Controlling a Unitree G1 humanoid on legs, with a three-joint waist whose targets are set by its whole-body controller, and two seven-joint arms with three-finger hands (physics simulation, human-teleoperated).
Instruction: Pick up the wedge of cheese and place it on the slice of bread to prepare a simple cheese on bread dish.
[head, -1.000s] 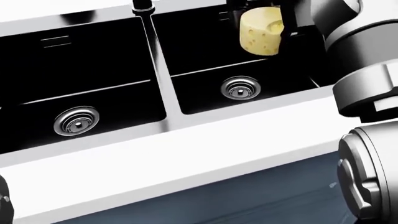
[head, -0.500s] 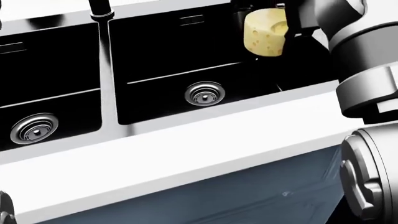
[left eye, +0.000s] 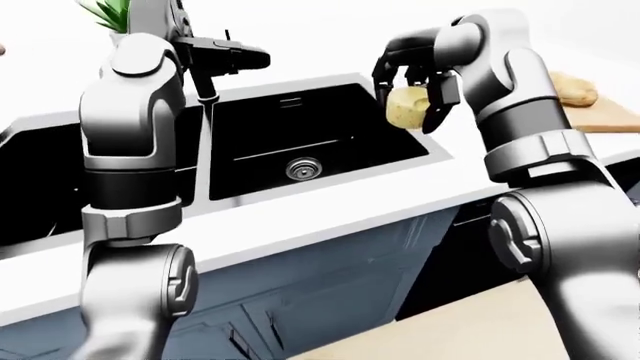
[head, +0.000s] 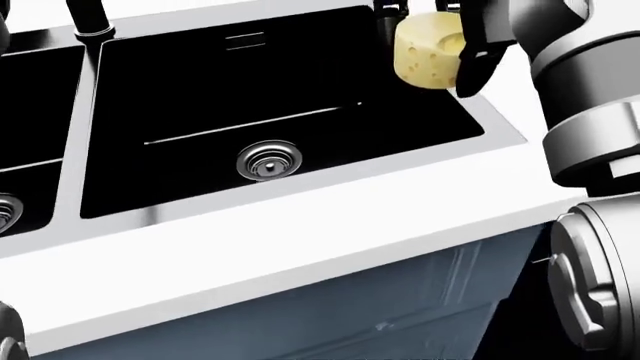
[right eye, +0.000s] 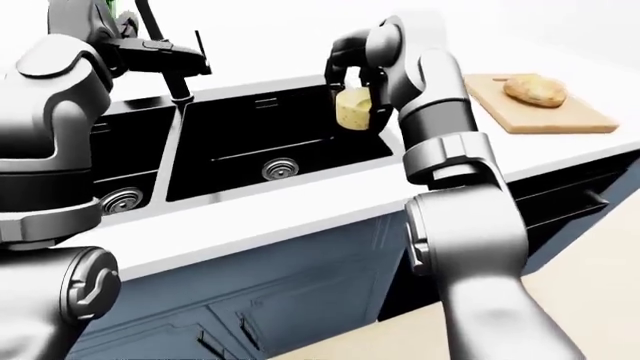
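Note:
A pale yellow wedge of cheese (head: 425, 54) with holes hangs in my right hand (left eye: 410, 94), whose dark fingers close round it from above and from the sides. It is held above the right rim of the black sink (head: 300, 82). The slice of bread (right eye: 535, 90) lies on a wooden cutting board (right eye: 570, 116) at the right of the right-eye view, well to the right of the cheese. My left hand (left eye: 240, 56) is raised near the black faucet (left eye: 206, 86), with its fingers spread and nothing in it.
The double sink has a round metal drain (head: 268, 160) in its right basin. A white counter edge (head: 250, 247) runs below it, with dark blue cabinet doors (left eye: 330, 285) underneath. A green plant (left eye: 110, 11) shows at the top left.
The whole picture has slid left, so the camera has moved to the right. The cheese stays in my right hand and now hangs by the sink's right rim.

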